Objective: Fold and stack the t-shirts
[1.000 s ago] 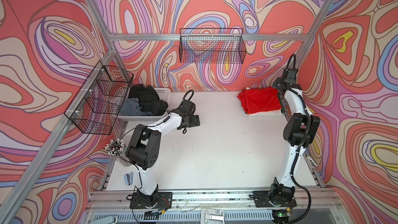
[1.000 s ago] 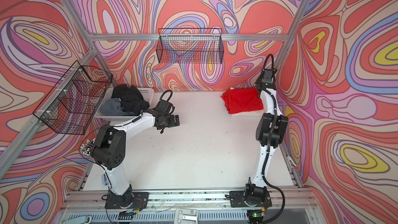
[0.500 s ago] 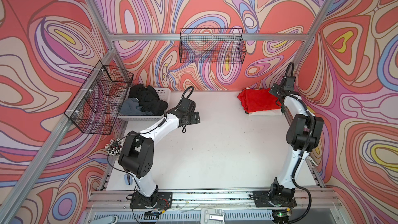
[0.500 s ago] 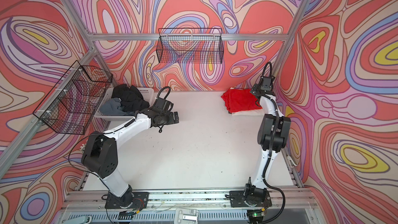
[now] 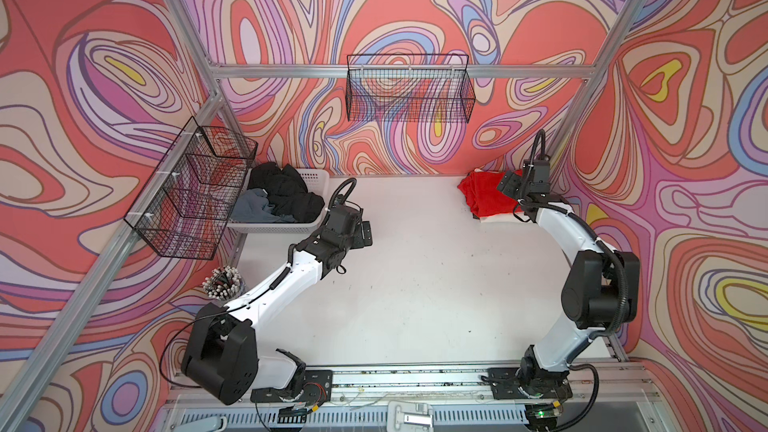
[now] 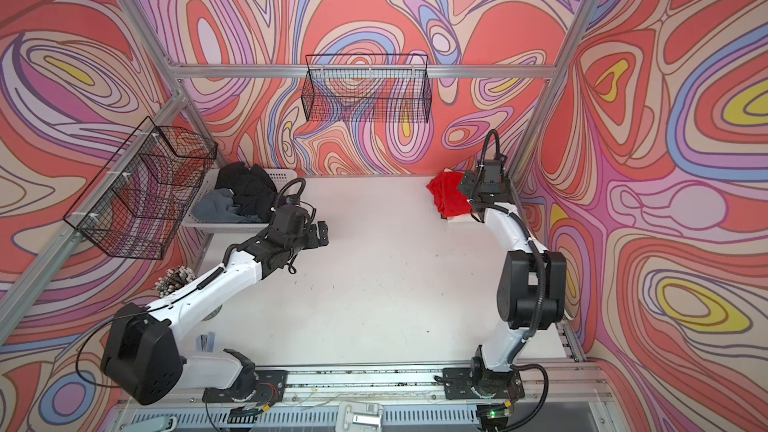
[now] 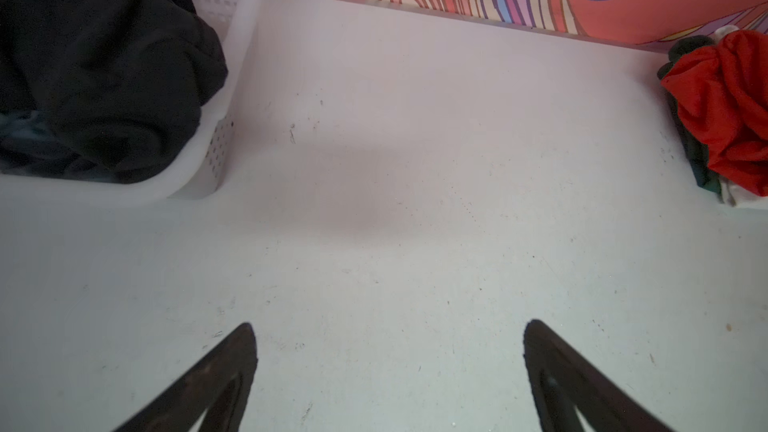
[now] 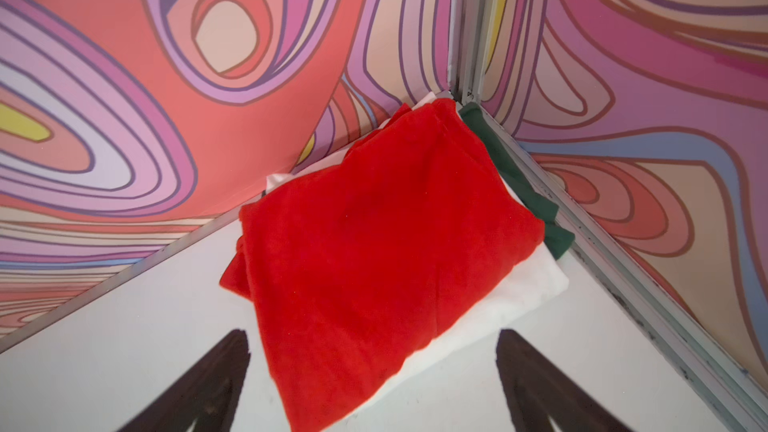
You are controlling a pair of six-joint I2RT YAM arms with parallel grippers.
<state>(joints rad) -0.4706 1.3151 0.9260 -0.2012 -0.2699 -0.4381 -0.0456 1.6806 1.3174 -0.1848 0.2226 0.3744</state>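
While black t-shirts (image 5: 286, 191) fill the basket (image 5: 270, 227), the red t-shirt (image 5: 484, 197) lies folded.

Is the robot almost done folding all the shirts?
Partly. Done: folded bright red t-shirt stacked on white shirt and dark green shirt. In hand: nothing; left fingers and right fingers open. Left: crumpled black shirt and grey shirt in white perforated plastic basket.

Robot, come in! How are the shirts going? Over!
Left gripper, right gripper open, empty. Red shirt folded atop corner stack. Black shirt, grey shirt in basket. Nothing in the way.
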